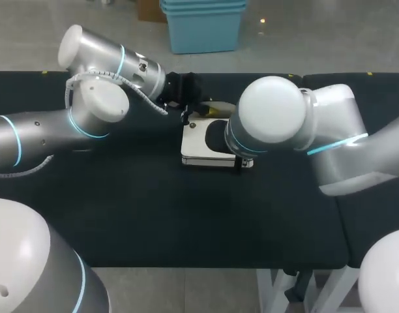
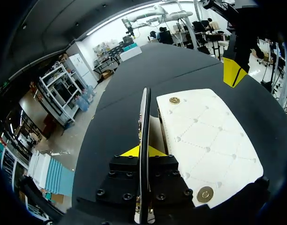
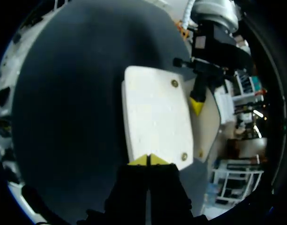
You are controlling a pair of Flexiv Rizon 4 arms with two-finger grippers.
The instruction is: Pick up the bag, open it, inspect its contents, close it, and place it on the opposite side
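While left end effector (image 2: 144,151) clamps raised flap (image 2: 143,117) of bag (image 2: 204,136), right end effector (image 3: 147,160), fingers together, sits at bag edge.

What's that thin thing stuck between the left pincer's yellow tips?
The white bag's lifted flap, edge-on, clamped by the left pincer; the left wrist view shows it.

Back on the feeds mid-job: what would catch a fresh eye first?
A white quilted bag lies on the black table. The left end effector is shut on its flap, which stands upright on edge. The right end effector, closed, sits at the bag's far side from it.
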